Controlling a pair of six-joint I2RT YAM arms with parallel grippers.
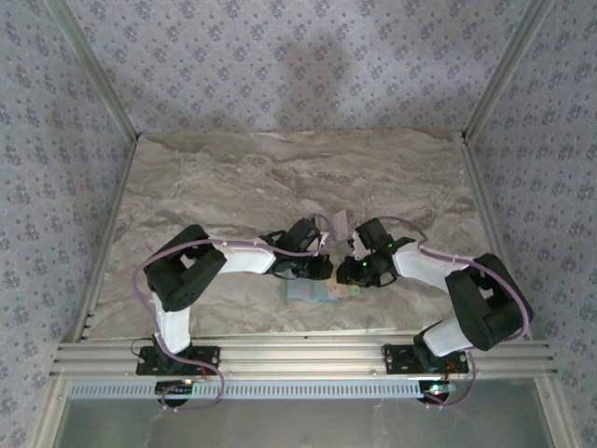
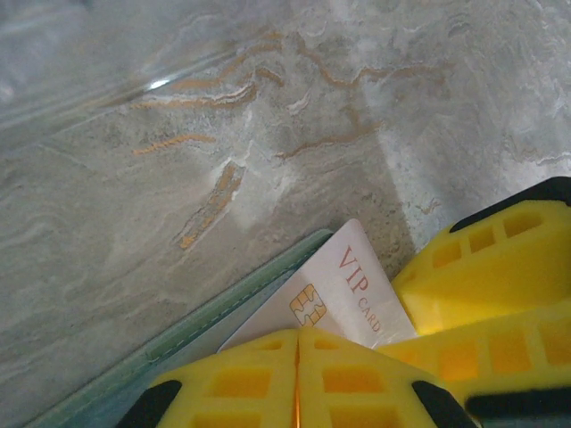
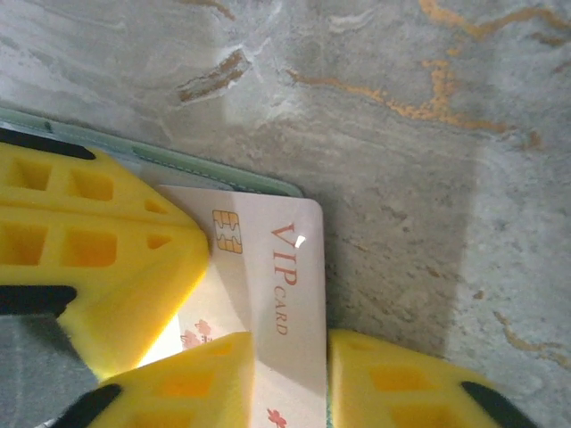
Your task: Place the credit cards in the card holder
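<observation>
Marble-pattern table (image 1: pixel 233 177), patterned wallpaper walls (image 1: pixel 280 65). Both arms meet near the front middle of the table.

Card holder (image 1: pixel 312 291) lies flat on the table under the two claws. Its green stitched edge shows in the left wrist view (image 2: pixel 223 308) and the right wrist view (image 3: pixel 205 169).

One card (image 2: pixel 343 285) with a gold chip and "VIP CARD" print lies across the holder. A corner sticks out past the green edge (image 3: pixel 277 267).

Left gripper (image 2: pixel 299 374): yellow fingers pressed together, seam closed, down at the holder and the card's near end. Can't tell if anything is pinched between them.

Right gripper (image 3: pixel 290 357): fingers apart, card running between them. Its left finger (image 3: pixel 205 383) overlaps the card face and the other sits just beside the card's edge. Can't tell if it's clamped or only straddling.

The two claws are just beside each other.
</observation>
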